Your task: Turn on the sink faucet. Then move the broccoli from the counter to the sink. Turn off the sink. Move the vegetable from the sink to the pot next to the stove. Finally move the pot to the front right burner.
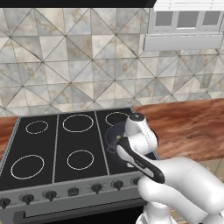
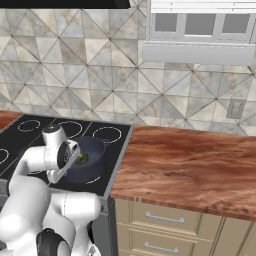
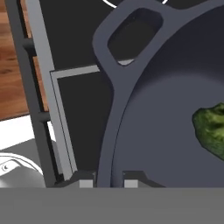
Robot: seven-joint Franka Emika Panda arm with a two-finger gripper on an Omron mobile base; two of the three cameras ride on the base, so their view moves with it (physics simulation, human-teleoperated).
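Observation:
The dark grey pot sits on the front right part of the black stove, just in front of the back right burner ring. Green broccoli lies inside the pot, also seen as a small green spot. My gripper is shut on the pot's rim beside its loop handle, one fingertip inside the rim and one outside. In the left base view my arm hides most of the pot.
The reddish-brown counter runs right of the stove over beige drawers. Dark knobs line the stove's front panel. Tiled wall and a wall outlet stand behind. A white-framed window is above.

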